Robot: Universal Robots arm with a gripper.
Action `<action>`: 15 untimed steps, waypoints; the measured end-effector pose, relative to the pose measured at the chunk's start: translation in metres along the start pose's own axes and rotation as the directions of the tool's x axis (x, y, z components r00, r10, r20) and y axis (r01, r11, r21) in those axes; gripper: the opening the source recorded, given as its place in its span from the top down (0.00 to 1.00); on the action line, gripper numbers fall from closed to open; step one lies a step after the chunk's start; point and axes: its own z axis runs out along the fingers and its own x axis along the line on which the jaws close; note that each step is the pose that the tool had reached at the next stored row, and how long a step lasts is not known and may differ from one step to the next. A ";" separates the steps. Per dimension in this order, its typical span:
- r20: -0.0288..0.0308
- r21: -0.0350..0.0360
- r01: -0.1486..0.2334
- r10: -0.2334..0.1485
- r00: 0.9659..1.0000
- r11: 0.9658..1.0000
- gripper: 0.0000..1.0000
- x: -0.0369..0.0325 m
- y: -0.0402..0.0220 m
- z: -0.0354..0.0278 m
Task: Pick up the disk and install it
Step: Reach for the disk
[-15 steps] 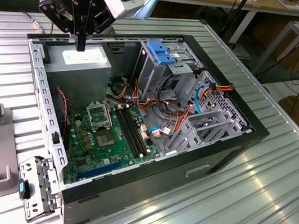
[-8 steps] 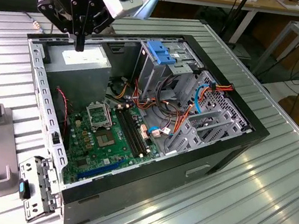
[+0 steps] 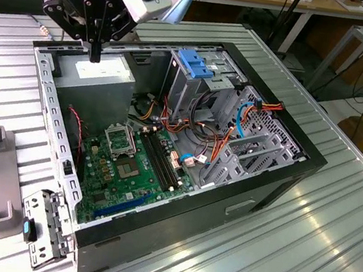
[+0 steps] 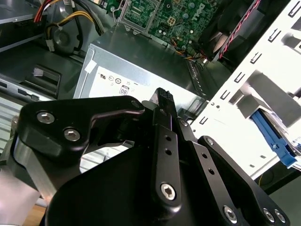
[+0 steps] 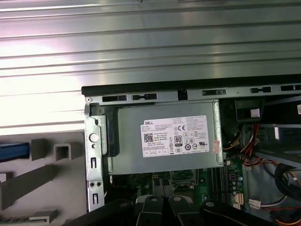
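Claw [image 3: 95, 55] pinched shut and empty, hanging over the power supply [image 5: 129, 141] with its white printed sticker [image 5: 175, 136]; the disk [image 5: 13, 153], a blue edge, sits in the grey rack [image 5: 42, 174] beside the case [image 3: 270, 184]

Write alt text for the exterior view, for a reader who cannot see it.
A robot arm's pincer, shut and empty, hangs over the grey power-supply box in a corner of an open computer case on a ribbed metal table. Inside are a green motherboard, coloured cables and a blue-latched drive cage.
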 end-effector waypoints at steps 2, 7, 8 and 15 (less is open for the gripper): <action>0.000 0.000 0.000 0.000 1.000 1.000 0.89 0.0005 0.0000 0.0000; 0.000 0.000 0.000 0.000 1.000 1.000 0.89 0.0019 -0.0001 -0.0001; 0.000 0.000 0.000 0.000 1.000 1.000 0.89 0.0026 -0.0002 -0.0001; 0.000 0.000 0.000 0.000 1.000 1.000 0.89 0.0061 -0.0005 -0.0002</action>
